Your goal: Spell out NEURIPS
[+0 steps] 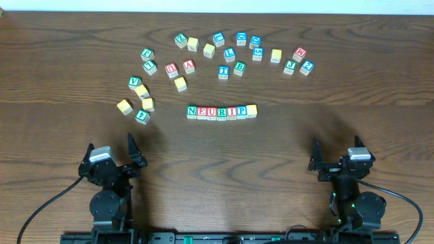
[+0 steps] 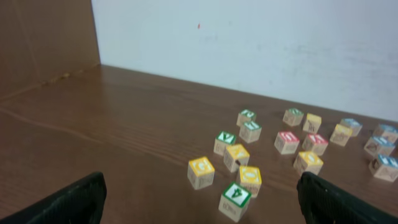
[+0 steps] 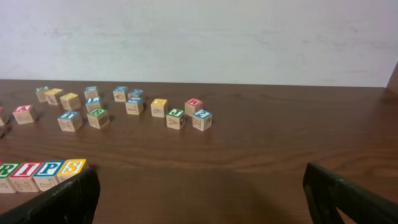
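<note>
setting: lab bench | cues: wooden table (image 1: 217, 152), bare white wall (image 3: 205, 37), robot arms (image 1: 105, 196)

Black left arm (image 1: 108, 198), black right arm (image 1: 354, 202), grey wrist blocks (image 1: 100, 155), black cables (image 1: 45, 208); black fingers (image 2: 68, 202)

Spare letter cubes (image 1: 189, 66) scattered in arc across dark wooden table (image 1: 224, 163); white wall (image 2: 249, 43) behind.

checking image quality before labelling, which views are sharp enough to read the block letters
Overhead: even light, NEURIPS row sharp and readable. Left wrist: soft focus, loose cubes barely legible. Right wrist: the row's end readable, far cubes too small.
</note>
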Tool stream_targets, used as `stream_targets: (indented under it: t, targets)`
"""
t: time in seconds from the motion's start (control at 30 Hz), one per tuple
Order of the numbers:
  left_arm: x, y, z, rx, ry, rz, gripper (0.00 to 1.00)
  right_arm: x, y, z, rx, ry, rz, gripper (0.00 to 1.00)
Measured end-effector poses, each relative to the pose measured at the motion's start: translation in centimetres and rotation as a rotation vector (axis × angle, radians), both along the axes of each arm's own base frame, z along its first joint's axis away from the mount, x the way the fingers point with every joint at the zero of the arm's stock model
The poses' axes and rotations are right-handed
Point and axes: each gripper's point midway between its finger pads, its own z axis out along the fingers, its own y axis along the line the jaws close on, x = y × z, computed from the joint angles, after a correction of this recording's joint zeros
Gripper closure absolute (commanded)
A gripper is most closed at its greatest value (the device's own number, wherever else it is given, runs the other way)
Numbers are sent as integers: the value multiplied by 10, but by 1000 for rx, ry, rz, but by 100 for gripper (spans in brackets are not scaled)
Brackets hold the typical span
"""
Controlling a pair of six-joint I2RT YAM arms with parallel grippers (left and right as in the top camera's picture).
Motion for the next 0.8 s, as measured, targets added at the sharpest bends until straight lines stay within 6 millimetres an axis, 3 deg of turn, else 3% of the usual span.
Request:
stream_targets:
  t: [0.8]
  targets:
    - [0, -2, -3, 35, 23, -12, 3, 0, 0, 0, 0, 0, 0, 1]
